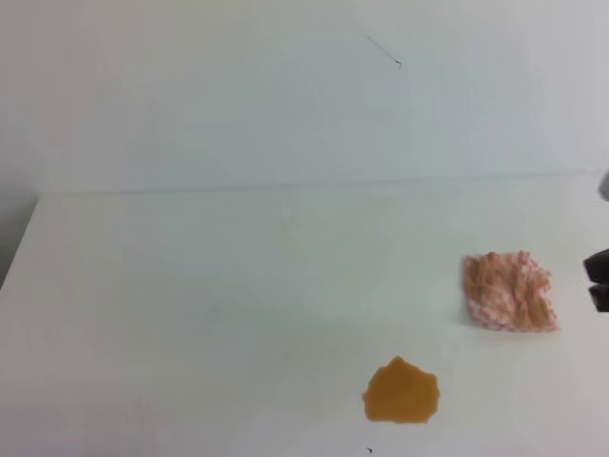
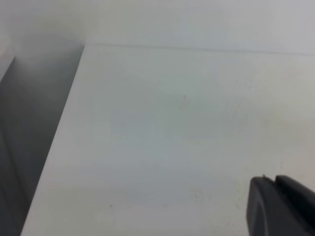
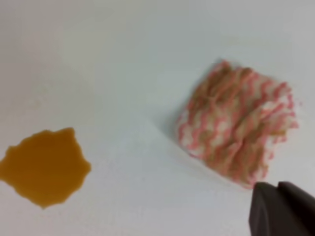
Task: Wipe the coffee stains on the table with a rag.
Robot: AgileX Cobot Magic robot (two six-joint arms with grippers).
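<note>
The rag (image 1: 509, 291) lies bunched on the white bench (image 1: 209, 286), just left of the right claw (image 1: 598, 283), untouched; its jaw spacing cannot be told. The coffee stain sits nearer, leftward. No writing shows.

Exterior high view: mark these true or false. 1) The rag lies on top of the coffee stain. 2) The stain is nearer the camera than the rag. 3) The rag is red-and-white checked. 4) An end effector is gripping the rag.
1) False: the rag lies on the table apart from the coffee stain.
2) True.
3) True.
4) False: the right end effector sits at the right edge, clear of the rag.
</note>
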